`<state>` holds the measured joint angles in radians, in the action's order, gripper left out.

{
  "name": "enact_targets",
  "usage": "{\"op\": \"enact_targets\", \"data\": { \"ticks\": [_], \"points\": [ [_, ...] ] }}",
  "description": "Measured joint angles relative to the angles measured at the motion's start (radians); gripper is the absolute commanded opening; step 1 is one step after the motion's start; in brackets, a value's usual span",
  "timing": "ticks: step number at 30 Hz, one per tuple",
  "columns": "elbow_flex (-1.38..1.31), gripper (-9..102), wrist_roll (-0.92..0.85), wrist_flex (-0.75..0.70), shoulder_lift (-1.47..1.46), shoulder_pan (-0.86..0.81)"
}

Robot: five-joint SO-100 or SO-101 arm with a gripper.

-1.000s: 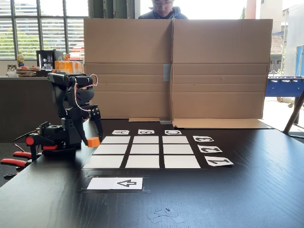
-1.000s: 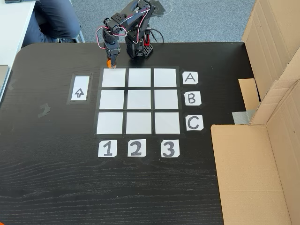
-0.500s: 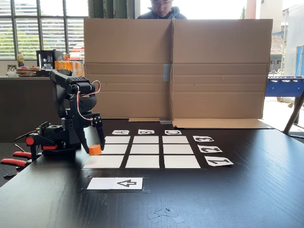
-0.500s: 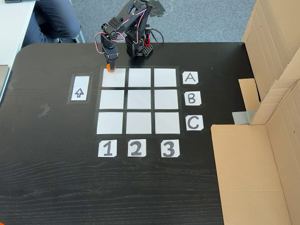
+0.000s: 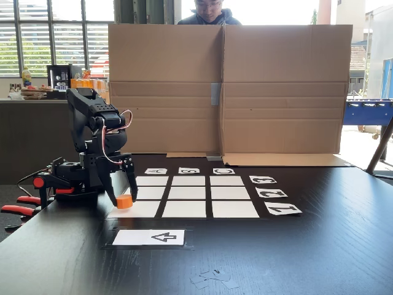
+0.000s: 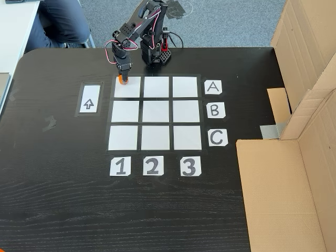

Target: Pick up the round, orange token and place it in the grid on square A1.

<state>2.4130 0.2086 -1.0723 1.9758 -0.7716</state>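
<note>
**Fixed view: orange token going down at the corner of A1**

In both fixed views I'm seeing the gripper (image 5: 124,198) pointing down with the token (image 5: 124,201) sitting between its fingertips. From the front, the two black fingers are flanking the orange puck closely; I'm reading that as a pinch on the token, though I can't tell whether the puck is touching the paper. From above, the token (image 6: 123,80) is showing at the outer corner of square A1 (image 6: 128,88), the top-left cell of the grid (image 6: 155,113) in that view, right at the edge nearest the arm's base.

I'm reading the labels from above: cards A (image 6: 212,87), B (image 6: 214,111) and C (image 6: 217,138) are running down the right side, and cards 1 (image 6: 120,166), 2 (image 6: 152,166) and 3 (image 6: 189,166) along the bottom. Left of the grid, a separate white card (image 6: 89,99) is carrying a black arrow pointing away from the numbers. A folded cardboard screen (image 5: 227,86) is standing behind the table (image 5: 319,246), with a person (image 5: 210,11) behind it.
</note>
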Motion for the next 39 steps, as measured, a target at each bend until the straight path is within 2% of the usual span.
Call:
{"op": "enact_targets", "data": {
  "ticks": [35,39],
  "points": [
    [0.063,8,0.048,0.097,-0.012,0.101],
    [0.057,11,0.048,0.097,-0.021,0.103]
  ]
}}
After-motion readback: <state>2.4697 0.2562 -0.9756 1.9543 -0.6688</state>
